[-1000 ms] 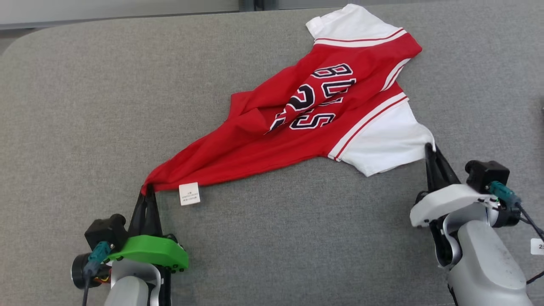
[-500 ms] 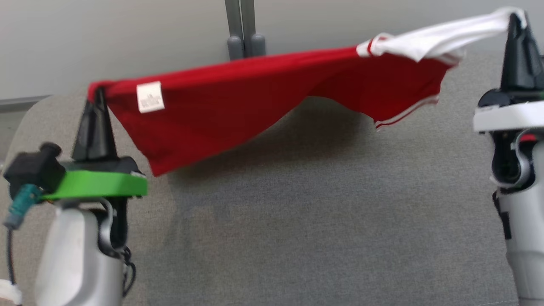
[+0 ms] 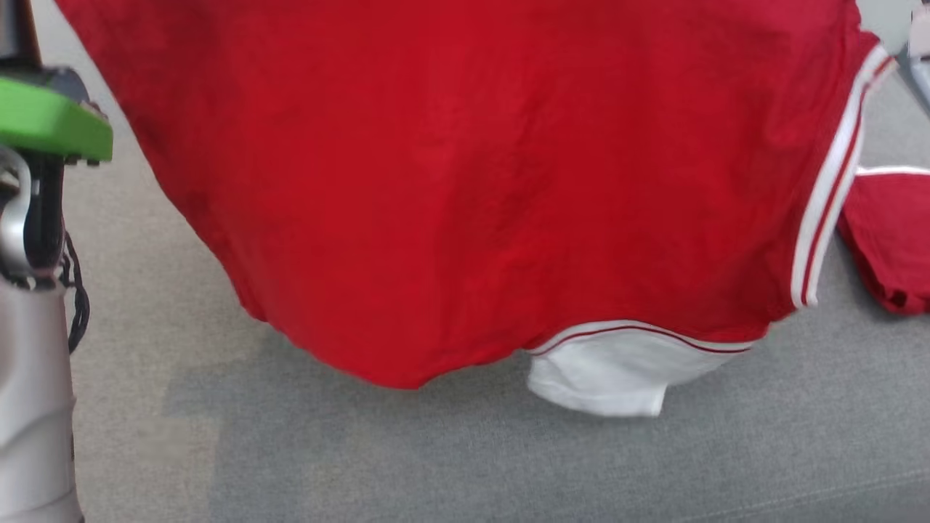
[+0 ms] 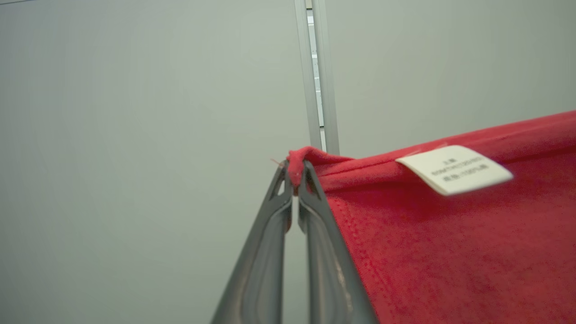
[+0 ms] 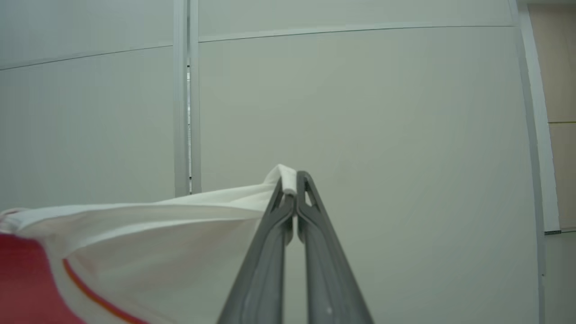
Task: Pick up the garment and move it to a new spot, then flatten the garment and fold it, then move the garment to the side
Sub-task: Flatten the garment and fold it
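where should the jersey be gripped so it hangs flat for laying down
At two far-apart edge points, each from its own side: the left claw pinches the red hem corner near the white label, the right claw the white sleeve tip. Held so, the jersey hangs spread like a sheet, likely easy to lay flat.

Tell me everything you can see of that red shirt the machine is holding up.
The shirt is a soft red knit with white sleeves and red-and-white striped trim. It hangs spread like a curtain over the grey padded surface, one white sleeve dangling at the bottom; whether it touches the surface is unclear. The left gripper pinches a red hem corner beside a white care label; the right gripper pinches the edge of the other sleeve.
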### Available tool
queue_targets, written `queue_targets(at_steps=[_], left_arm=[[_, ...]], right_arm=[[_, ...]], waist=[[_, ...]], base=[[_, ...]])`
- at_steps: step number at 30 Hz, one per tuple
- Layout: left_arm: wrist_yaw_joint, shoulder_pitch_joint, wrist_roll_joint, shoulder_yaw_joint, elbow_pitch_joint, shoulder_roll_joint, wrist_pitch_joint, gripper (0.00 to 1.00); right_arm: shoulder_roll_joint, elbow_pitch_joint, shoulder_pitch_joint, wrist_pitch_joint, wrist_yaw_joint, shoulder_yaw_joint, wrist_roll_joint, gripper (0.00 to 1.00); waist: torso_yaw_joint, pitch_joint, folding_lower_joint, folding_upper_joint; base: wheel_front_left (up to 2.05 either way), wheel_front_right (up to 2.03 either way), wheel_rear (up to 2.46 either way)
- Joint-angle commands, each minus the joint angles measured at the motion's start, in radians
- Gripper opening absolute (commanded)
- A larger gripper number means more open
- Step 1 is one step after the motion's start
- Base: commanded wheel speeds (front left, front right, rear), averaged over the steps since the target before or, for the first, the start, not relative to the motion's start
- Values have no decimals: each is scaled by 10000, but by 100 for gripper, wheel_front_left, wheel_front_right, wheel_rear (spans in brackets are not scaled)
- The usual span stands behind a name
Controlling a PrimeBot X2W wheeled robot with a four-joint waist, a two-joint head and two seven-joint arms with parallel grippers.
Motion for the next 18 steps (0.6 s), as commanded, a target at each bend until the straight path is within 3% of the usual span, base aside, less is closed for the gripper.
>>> queue_targets(at_steps=[1,6,12,15,18], left_arm=[[133,-531,147,-31,304,21,62,0],[523,-2473,517,-307,1964,-236,-335,0],[893,-5109,849,-189,3812,-254,-2086,0],[888,-5597,647,28,4458,-308,-2711,0],[670,-5019,522,36,5064,-379,-2964,0]], right_arm=[[2,505,-594,-58,-40,-121,-123,0],[119,2193,-2674,-447,-42,-298,-897,0],[65,3484,-5135,-991,-65,-1025,-1830,0],[-22,3774,-5418,-1062,-94,-1240,-1942,0],[-117,3728,-4655,-1077,-96,-1259,-1769,0]], waist=[[265,1948,0,0],[404,3480,0,0],[430,4155,0,0],[430,4126,0,0],[370,4066,0,0]], base=[[0,0,0],[0,0,0],[0,0,0],[0,0,0],[0,0,0]])
